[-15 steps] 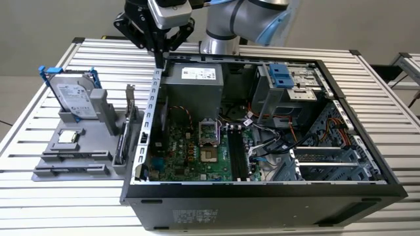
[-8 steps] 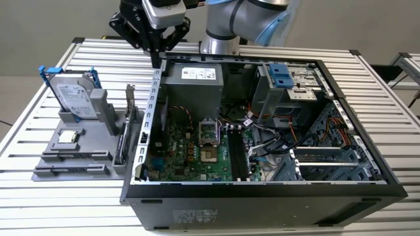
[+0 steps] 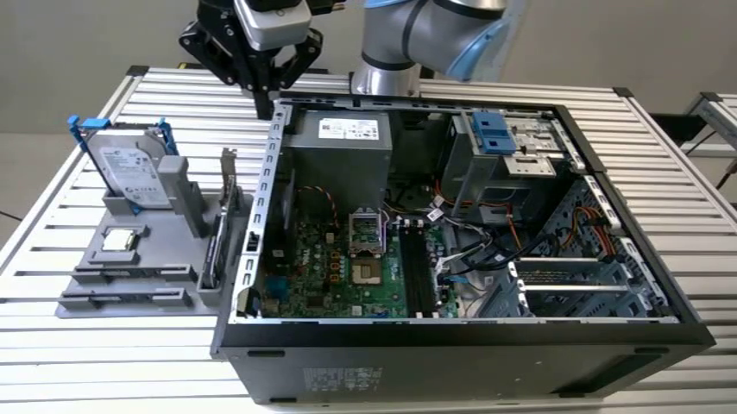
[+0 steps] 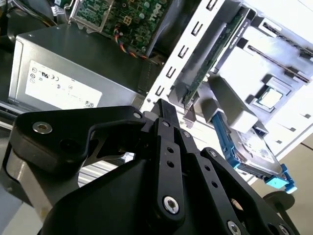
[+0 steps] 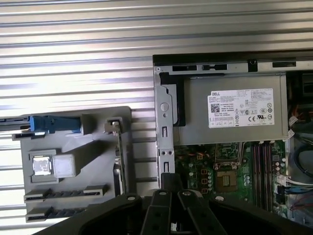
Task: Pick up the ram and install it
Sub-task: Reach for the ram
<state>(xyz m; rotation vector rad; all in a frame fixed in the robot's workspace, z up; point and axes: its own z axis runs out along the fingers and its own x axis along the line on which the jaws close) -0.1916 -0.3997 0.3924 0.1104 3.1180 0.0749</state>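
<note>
While the ram (image 3: 129, 274) (image 5: 66, 192) is lodged in a low slot of the grey holder (image 3: 155, 259), at the end away from the hard drive (image 3: 127, 168), nothing is gripped. The gripper (image 3: 267, 102) (image 5: 171, 178) is closed and empty. It is poised over the computer case (image 3: 461, 332) corner by the power supply (image 3: 334, 164), well apart from the ram. Both are carried by the slatted counter (image 3: 69, 345).

Logged gripper (image 3: 267, 102) as matte blk. Recorded table (image 3: 69, 362) as silver, ribbed in parallel slats. Noted holder (image 3: 173, 250) as gry, drive frame (image 5: 54, 123) as blu, ram (image 5: 68, 193) as dark blu-blk. Found mobo (image 3: 328, 267) grn, PSU (image 3: 334, 168) gry w/ wht label, case (image 3: 461, 366) blk.
</note>
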